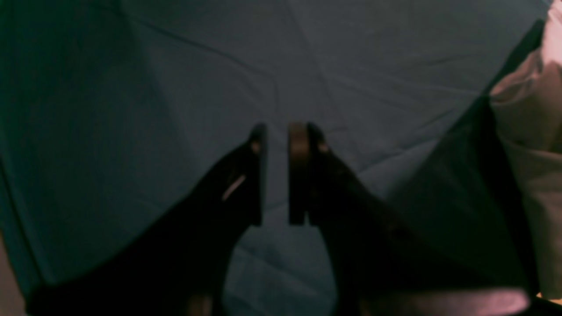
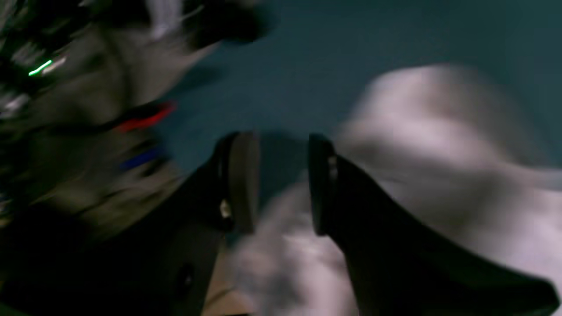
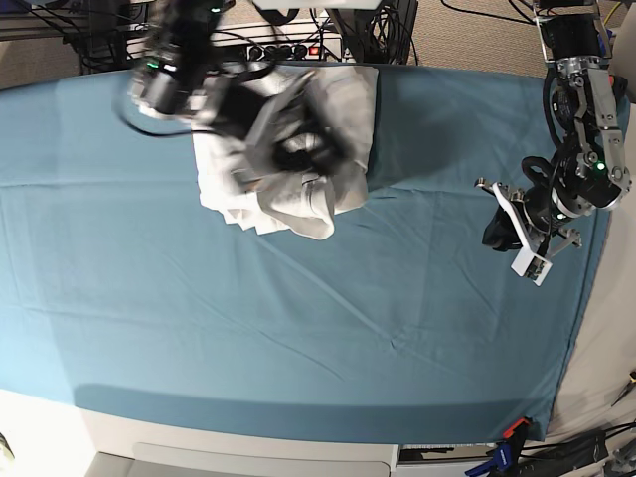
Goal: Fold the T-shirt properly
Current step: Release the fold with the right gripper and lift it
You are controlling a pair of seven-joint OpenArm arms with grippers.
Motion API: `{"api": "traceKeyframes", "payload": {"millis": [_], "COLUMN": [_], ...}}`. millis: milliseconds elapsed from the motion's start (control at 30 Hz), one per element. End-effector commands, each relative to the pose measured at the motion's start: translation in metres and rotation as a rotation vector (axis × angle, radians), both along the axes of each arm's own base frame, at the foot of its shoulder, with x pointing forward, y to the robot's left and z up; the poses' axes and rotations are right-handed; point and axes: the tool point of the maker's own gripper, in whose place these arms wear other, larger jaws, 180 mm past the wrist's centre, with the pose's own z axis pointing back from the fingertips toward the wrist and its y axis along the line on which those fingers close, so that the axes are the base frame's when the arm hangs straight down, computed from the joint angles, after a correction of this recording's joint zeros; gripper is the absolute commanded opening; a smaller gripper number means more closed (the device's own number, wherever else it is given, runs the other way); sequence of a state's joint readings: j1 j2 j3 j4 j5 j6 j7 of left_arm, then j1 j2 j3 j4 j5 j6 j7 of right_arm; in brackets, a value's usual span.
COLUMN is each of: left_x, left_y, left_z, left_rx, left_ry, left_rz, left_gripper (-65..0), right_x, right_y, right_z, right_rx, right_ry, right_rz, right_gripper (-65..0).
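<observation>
White, wrinkled cotton makes up the short-sleeved T-shirt (image 3: 323, 189), which lies bunched in a loose heap near the far edge of the counter, left of its middle in the base view. It looks light, limp and without stiffness, so it will likely sag and drag wherever it is lifted; a pinch through a hem, shoulder seam or sleeve edge should hold better than a grab at the piled middle. Which edge is which I cannot tell from the heap.

Over the heap is the right gripper (image 2: 276, 184), blurred, its jaws parted with a clear gap; white cloth shows below and beside them, but none is clamped between them.

Around all this spreads the large teal cloth (image 3: 298, 338) that covers the counter. Near the counter's right edge, well apart from the shirt, the left gripper (image 1: 276, 175) hangs over bare teal cloth, jaws slightly parted and holding nothing.
</observation>
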State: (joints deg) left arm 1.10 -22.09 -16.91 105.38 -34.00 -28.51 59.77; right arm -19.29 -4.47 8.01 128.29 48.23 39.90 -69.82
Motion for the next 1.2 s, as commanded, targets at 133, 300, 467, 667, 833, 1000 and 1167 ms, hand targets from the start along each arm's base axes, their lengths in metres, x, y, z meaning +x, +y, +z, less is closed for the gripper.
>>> {"api": "traceKeyframes", "payload": {"millis": [133, 300, 467, 667, 833, 1000, 1167], "left_x": [0.006, -0.012, -0.038, -0.055, -0.058, -0.058, -0.058], "left_y": [-0.012, -0.046, -0.081, -0.100, -0.099, -0.099, -0.099], "left_z": [0.022, 0.030, 0.031, 0.023, 0.021, 0.021, 0.021], "left_rx": [-0.089, -0.270, -0.420, -0.496, -0.496, -0.496, -0.496], "left_ry": [-0.062, -0.058, -0.025, 0.005, 0.012, 0.012, 0.013], "left_rz": [-0.030, -0.147, -0.252, -0.278, -0.276, -0.276, -0.276], "left_gripper": [-54.8, -54.8, -54.8, -54.8, -54.8, -54.8, -54.8], "right_x": [0.018, 0.014, 0.012, 0.008, -0.015, -0.026, -0.033], "right_y": [-0.089, -0.157, -0.193, -0.190, -0.140, -0.090, -0.053], "right_z": [0.035, 0.038, 0.038, -0.009, -0.052, -0.065, -0.077], "right_rx": [-0.091, -0.227, -0.302, -0.230, -0.148, -0.144, -0.174], "right_ry": [-0.155, -0.167, -0.162, 0.021, 0.192, 0.237, 0.270], "right_rz": [-0.283, -0.454, -0.572, -0.572, -0.404, -0.235, -0.137], "right_gripper": [-45.2, -45.2, -45.2, -45.3, -49.9, -55.7, -63.3]}}
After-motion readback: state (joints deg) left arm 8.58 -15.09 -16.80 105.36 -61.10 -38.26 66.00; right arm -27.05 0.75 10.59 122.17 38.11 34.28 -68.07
